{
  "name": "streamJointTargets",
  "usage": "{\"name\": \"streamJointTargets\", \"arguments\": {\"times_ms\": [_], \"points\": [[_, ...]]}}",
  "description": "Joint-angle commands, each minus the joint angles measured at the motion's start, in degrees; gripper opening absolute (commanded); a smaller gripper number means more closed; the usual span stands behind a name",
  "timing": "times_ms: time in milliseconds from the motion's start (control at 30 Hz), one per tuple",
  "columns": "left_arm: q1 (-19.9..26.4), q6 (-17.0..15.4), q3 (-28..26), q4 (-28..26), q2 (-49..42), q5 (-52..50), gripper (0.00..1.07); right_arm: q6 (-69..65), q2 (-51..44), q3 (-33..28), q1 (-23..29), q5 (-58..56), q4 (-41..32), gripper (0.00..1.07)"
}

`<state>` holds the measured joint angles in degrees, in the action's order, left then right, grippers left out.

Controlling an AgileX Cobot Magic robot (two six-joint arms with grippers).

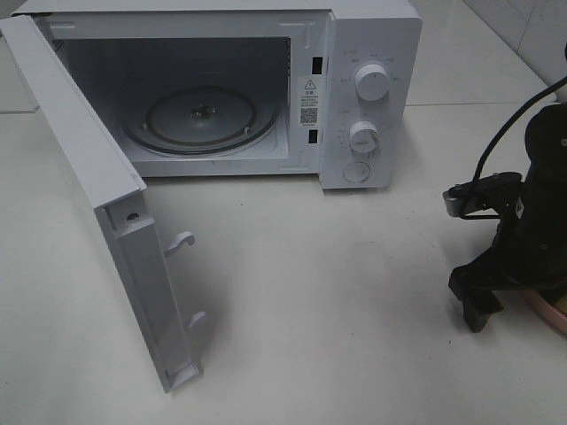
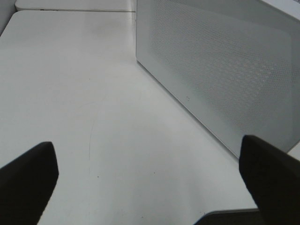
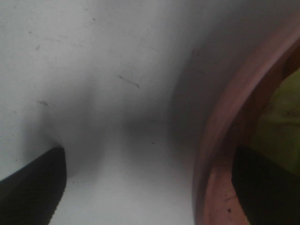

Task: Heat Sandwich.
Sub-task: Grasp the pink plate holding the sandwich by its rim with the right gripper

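Observation:
The white microwave (image 1: 363, 97) stands at the back with its door (image 1: 106, 204) swung wide open and its glass turntable (image 1: 199, 119) bare. At the table's right edge my right gripper (image 1: 509, 305) is down at the round pink plate (image 1: 554, 312). In the right wrist view the right gripper (image 3: 150, 187) is open and straddles the plate's rim (image 3: 220, 140), one finger inside the plate and one over the table. The sandwich (image 3: 281, 101) shows only as a blurred yellow-green patch inside the plate. My left gripper (image 2: 150, 187) is open over bare table.
The open door juts toward the front left, with two latch hooks (image 1: 182, 241) on its inner edge. In the left wrist view, the door's perforated outer face (image 2: 220, 70) stands close by. A black cable (image 1: 496, 133) loops above the right arm.

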<state>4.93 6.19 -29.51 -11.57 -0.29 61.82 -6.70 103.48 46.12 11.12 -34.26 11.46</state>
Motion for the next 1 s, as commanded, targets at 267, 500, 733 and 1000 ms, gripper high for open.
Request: {"name": "streamJointTargets", "arguments": {"times_ms": [267, 500, 733, 1000], "points": [[-0.29, -0.06, 0.06, -0.06, -0.97, -0.23, 0.98, -4.35, 0.23, -0.17, -0.29, 0.11, 3.32, 0.46], [-0.29, -0.06, 0.06, -0.06, -0.97, -0.23, 0.98, -7.10, 0.23, -0.17, -0.29, -0.17, 6.30, 0.00], [-0.29, -0.06, 0.06, -0.06, -0.97, -0.23, 0.98, -7.79, 0.23, -0.17, -0.29, -0.17, 6.36, 0.00], [-0.29, -0.06, 0.06, -0.06, -0.97, -0.23, 0.98, -8.71, -0.57, -0.17, -0.06, -1.83, 6.59, 0.00]]}}
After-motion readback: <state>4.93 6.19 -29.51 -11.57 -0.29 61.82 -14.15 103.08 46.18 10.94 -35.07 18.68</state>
